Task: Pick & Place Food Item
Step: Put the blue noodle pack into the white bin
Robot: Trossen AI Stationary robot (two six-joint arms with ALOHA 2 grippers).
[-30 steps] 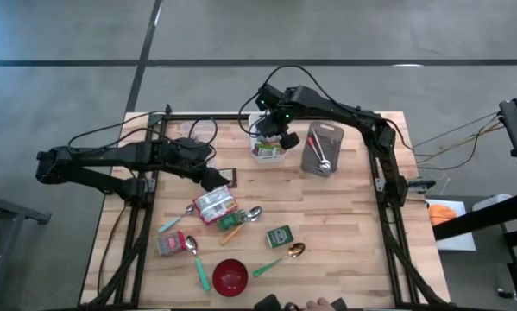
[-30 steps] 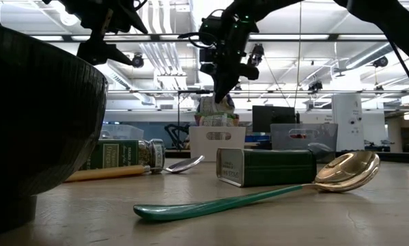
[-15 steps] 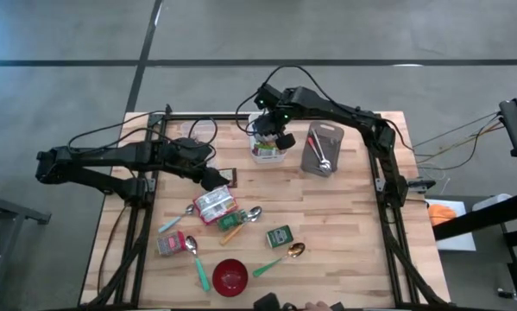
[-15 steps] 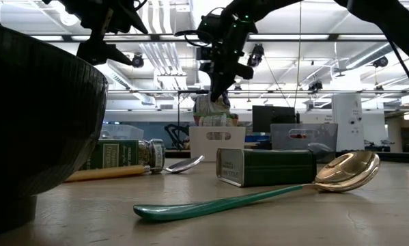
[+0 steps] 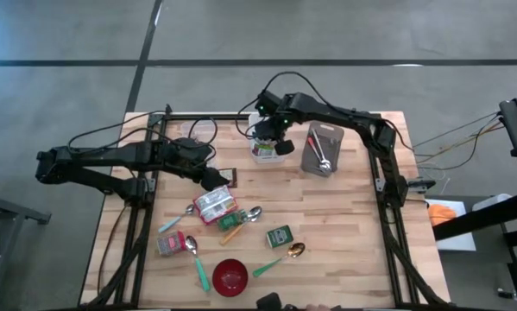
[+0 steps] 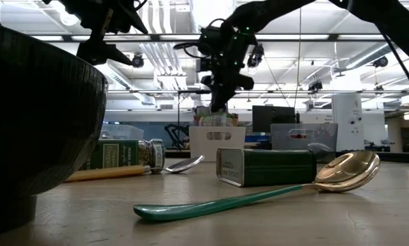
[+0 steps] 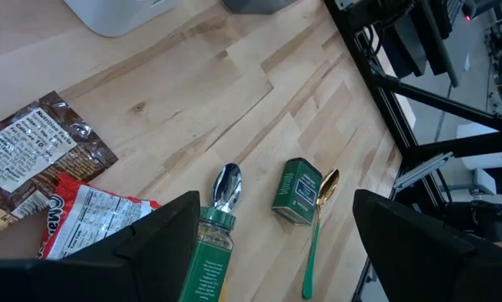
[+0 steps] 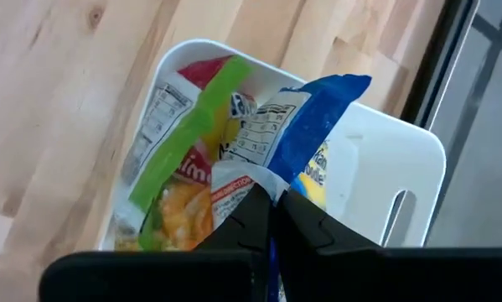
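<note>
Right gripper (image 8: 271, 220) lower, packet (image 8: 305, 138) half-hidden

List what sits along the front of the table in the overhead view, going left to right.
Jar → teal spoon → red bowl → gold spoon

I hold the blue-and-white snack packet (image 8: 305, 134) upright by its edge, inside the white bin (image 8: 364, 180) beside other packets.
</note>
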